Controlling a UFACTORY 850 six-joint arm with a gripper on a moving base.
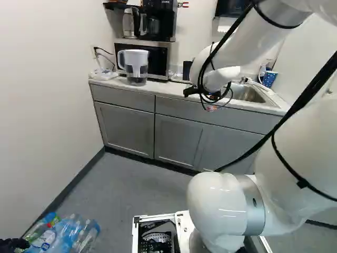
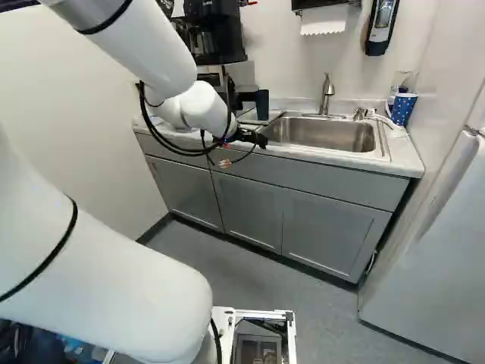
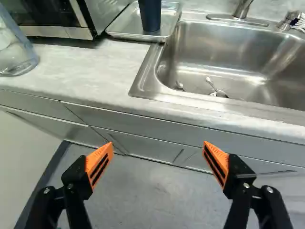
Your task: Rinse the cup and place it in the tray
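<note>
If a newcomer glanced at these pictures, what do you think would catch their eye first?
Probably the big white arm, filling much of the right side of the left base view. Next come the bright orange pads of the open gripper, set wide apart with nothing held between them. Beyond the gripper, the shiny steel sink stands out, with a dark cup upright in the metal tray beside it.

Cup: plain dark navy. Tray: silver. Sink: silver-grey. Worktop: pale grey-white, faint marbling. Cabinets: solid grey. Floor: mottled grey. Hand: black, pads orange with black stripes. Arm: white. Tumbler: blue, white dots. Fridge: pale grey.
</note>
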